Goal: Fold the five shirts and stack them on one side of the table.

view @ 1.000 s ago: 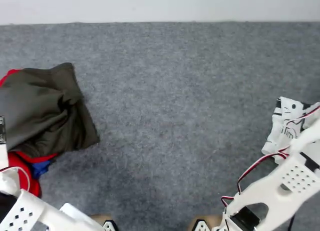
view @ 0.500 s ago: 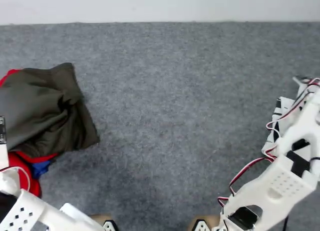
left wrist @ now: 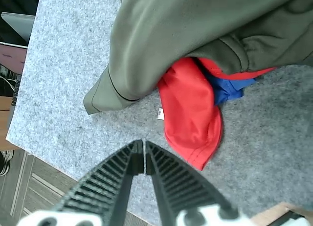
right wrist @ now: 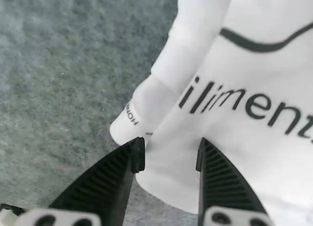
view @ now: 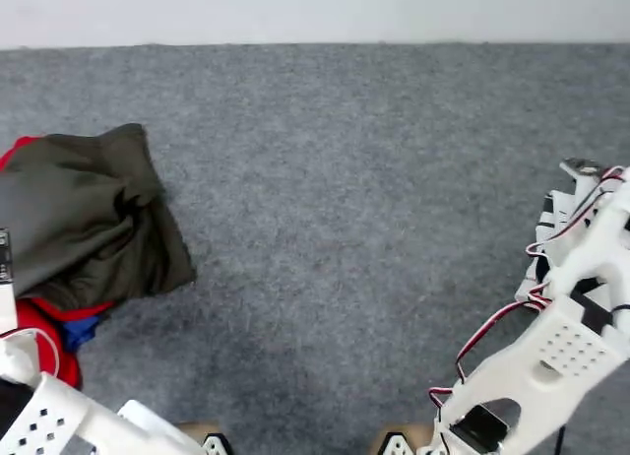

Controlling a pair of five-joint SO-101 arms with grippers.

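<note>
A crumpled olive shirt [view: 84,219] lies at the table's left side on top of a red shirt [view: 34,332] and a blue one [view: 81,329]. In the left wrist view my left gripper [left wrist: 145,148] is shut and holds nothing, hovering well above the table by the red shirt [left wrist: 193,113], beside the olive shirt [left wrist: 186,35] and the blue shirt [left wrist: 227,89]. At the right edge lies a white shirt [view: 539,268] with black print, under my right arm [view: 571,347]. My right gripper [right wrist: 170,151] is open, its fingers straddling a folded edge of the white shirt [right wrist: 234,64].
Grey felt covers the table [view: 354,199], with a white wall behind it. The table's near-left edge [left wrist: 29,152] drops to a wooden floor. My left arm [view: 44,421] sits at the front left corner.
My right arm has moved down and across toward the white shirt, covering most of it, then settled slightly. The left arm and the shirt pile have not moved.
</note>
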